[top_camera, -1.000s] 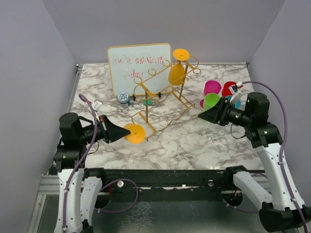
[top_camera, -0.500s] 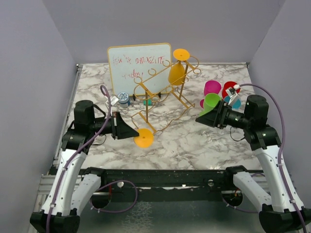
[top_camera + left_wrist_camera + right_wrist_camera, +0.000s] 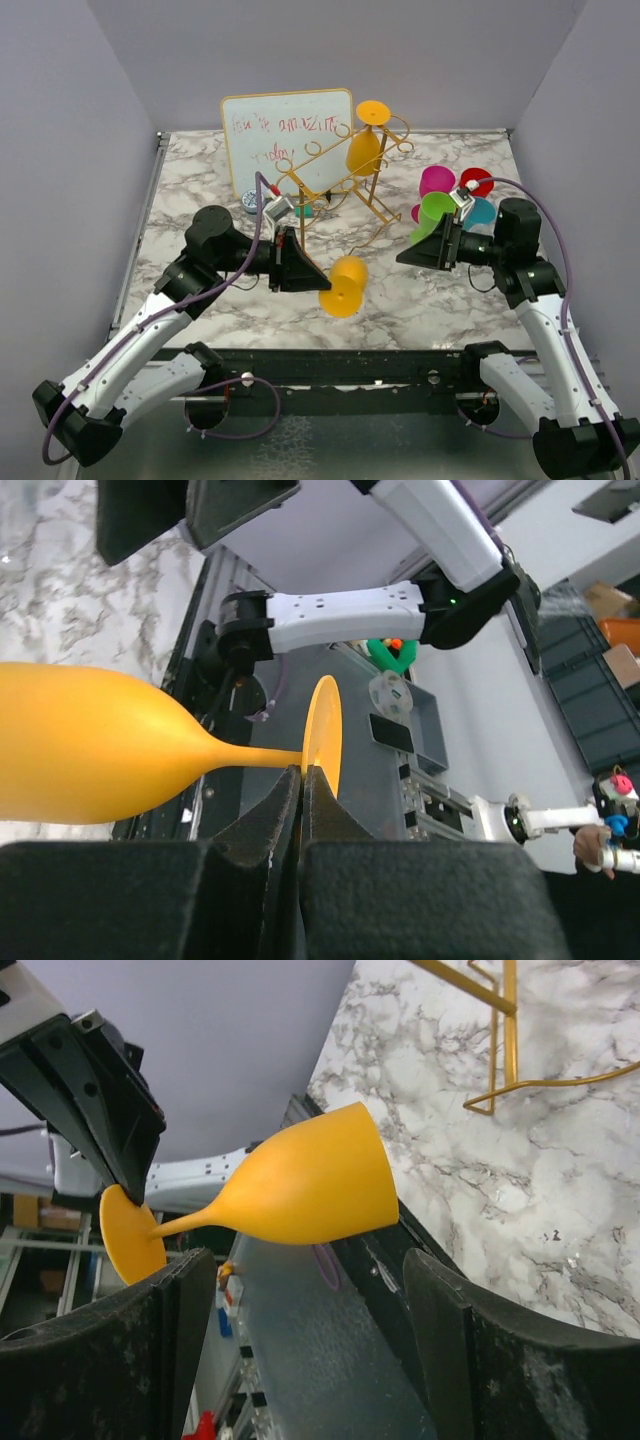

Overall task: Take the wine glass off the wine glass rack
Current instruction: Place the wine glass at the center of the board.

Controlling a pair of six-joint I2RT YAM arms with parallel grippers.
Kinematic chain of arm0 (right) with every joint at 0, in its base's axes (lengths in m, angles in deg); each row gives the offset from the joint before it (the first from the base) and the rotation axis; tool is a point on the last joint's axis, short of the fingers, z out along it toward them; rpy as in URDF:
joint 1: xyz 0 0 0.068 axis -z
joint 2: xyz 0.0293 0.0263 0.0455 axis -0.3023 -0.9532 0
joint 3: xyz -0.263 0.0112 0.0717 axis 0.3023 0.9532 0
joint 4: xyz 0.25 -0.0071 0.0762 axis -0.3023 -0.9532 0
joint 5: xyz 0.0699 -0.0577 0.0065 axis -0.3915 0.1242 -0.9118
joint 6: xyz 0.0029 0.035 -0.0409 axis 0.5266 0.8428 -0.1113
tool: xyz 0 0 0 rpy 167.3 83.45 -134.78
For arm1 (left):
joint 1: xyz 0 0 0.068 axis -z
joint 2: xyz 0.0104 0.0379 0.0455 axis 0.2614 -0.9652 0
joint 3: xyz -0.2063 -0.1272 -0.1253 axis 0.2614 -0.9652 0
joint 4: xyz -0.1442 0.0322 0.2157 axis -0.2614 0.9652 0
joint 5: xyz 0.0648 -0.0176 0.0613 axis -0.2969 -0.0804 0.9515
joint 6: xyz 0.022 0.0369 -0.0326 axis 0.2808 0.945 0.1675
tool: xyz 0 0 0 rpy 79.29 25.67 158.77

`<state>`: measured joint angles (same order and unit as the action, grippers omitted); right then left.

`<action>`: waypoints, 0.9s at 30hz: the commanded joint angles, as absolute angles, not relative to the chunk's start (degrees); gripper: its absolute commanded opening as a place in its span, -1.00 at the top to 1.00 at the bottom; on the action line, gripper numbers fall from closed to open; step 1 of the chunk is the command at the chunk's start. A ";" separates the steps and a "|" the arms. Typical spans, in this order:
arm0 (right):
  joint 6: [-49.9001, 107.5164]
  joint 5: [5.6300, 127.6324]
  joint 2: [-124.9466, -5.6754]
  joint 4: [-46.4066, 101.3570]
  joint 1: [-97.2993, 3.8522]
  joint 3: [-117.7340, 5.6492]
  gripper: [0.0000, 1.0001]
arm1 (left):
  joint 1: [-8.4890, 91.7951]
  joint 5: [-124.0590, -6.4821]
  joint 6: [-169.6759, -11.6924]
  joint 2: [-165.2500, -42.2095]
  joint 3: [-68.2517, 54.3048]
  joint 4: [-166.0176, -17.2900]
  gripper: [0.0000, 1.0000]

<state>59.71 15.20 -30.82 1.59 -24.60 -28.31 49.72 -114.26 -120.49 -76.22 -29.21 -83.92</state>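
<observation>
Over tabletop [image 3: 430, 300], 6 o'clock of rack [image 3: 371, 188]: left claw [image 3: 319, 284] clamped on wine glass [image 3: 349, 272] base; right claw [image 3: 401, 258] apart. I judge handover next.

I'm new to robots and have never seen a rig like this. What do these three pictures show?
Two robot arms are bolted at the near edge of a marble table, each ending in a two-finger gripper. The wide picture looks down from above and behind; the other two come from a camera on each wrist. The left gripper is shut on the edge of the base of an orange wine glass, held in the air. The right gripper is open, facing that glass, holding nothing. On the table stand a gold wire rack with a second orange glass on it, a whiteboard behind, and coloured cups at the right.
</observation>
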 commanded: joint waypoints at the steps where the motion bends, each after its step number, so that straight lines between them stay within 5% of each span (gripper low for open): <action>1: 60.83 6.43 -30.86 5.55 -24.36 -27.23 -0.65 | 54.78 -110.84 -122.23 -78.57 -26.74 -95.77 1.00; 13: 70.04 2.72 -30.39 18.09 -24.36 -20.88 -0.66 | 57.72 -115.44 -121.36 -78.93 -25.35 -103.53 1.00; 23: 83.69 -2.63 -27.97 36.93 -24.36 -18.03 -0.36 | 60.17 -117.01 -118.45 -80.41 -26.10 -105.59 1.00; 27: 97.33 -3.74 -27.56 55.76 -24.43 -14.18 -0.19 | 61.77 -117.52 -117.98 -81.98 -25.59 -107.68 1.00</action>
